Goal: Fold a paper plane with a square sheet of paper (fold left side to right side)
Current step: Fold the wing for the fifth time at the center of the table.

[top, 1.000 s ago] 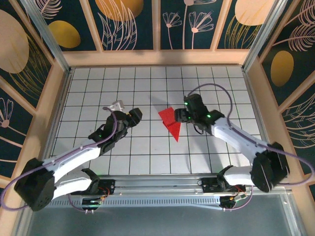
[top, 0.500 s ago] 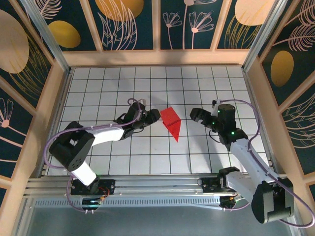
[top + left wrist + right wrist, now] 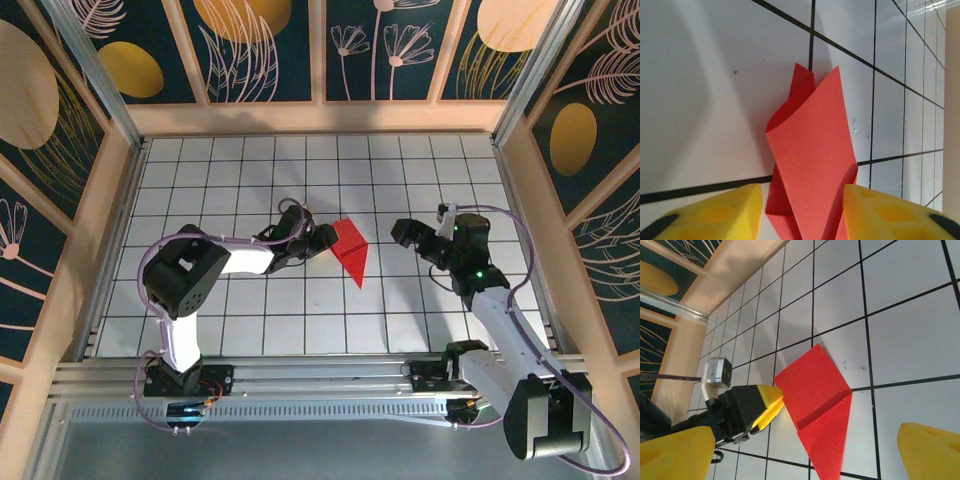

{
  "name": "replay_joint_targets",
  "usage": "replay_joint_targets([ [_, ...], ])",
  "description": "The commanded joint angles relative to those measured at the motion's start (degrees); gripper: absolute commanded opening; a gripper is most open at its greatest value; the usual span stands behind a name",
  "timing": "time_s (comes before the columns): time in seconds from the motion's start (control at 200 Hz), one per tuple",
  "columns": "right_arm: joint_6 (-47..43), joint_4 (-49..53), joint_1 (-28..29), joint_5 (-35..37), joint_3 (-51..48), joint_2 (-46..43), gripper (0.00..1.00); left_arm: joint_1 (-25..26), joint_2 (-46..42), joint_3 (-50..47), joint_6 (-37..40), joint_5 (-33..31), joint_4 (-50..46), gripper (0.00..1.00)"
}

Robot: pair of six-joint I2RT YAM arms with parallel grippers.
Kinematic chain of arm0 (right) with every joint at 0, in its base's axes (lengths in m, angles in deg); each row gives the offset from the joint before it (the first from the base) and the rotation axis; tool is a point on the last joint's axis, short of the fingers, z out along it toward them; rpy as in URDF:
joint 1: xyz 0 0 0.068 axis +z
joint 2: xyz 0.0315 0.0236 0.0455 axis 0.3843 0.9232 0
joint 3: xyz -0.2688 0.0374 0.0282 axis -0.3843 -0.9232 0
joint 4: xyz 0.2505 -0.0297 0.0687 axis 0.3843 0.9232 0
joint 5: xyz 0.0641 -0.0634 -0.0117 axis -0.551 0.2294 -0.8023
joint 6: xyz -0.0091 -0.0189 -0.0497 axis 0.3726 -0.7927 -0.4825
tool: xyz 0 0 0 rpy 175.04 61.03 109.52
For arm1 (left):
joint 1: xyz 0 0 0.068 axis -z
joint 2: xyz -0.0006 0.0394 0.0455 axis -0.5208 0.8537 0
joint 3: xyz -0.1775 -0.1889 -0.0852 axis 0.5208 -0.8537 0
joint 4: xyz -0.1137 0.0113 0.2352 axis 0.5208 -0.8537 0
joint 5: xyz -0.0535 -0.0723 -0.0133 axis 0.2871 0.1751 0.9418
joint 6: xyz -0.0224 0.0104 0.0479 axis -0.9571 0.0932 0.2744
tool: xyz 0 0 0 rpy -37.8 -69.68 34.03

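**A:** Where is the red paper (image 3: 349, 250)?

**B:** On the table (image 3: 300, 325), about midway between the far and near edges and a little toward the right edge. It is partly folded, with a broad upper part and a narrow point aimed at the near edge.

**A:** Does it lie flat?

**B:** Not all of it. In the left wrist view one layer curls up off the white tiles.

**A:** And the left gripper (image 3: 323, 240)?

**B:** It is low over the table at the paper's left side. Its yellow fingers (image 3: 715, 212) stand partway apart, a narrow gap, with the raised layer between them. Whether the pads press on the paper I cannot tell.

**A:** The right gripper (image 3: 405, 236)?

**B:** It is spread wide and holds nothing. It faces the paper from the right-edge side and is apart from it, with bare tiles between. In its own wrist view, its two yellow fingers sit at the bottom corners, and the paper and the left gripper's tips are ahead of them.
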Motion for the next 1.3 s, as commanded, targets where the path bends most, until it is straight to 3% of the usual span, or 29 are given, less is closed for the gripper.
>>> replay_joint_targets([
  [0.0,-0.1,-1.5,-0.8,-2.2,-1.3,-1.0,0.94,0.3,2.0,2.3,-0.6,1.9,2.1,0.39],
  [0.335,-0.4,-5.3,-2.8,-9.2,-2.5,-0.3,0.92,0.2,-0.4,2.4,4.4,-0.5,0.2,0.00],
  [0.611,-0.8,-13.6,-3.0,-16.4,-3.7,0.9,0.83,0.2,-11.6,-3.5,16.1,-1.3,-2.1,0.00],
  [0.896,-0.8,-24.4,-2.0,-23.3,-5.1,2.2,0.92,-0.4,-31.2,-10.3,28.4,3.8,-1.6,0.00],
  [1.016,-2.4,-27.3,0.6,-24.3,-4.9,4.6,0.99,-1.0,-38.1,-12.3,30.2,8.2,0.0,0.00],
  [1.291,-2.9,-34.9,11.4,-27.2,-2.1,12.4,0.99,-3.1,-45.2,-17.0,27.0,18.1,8.5,0.00],
])
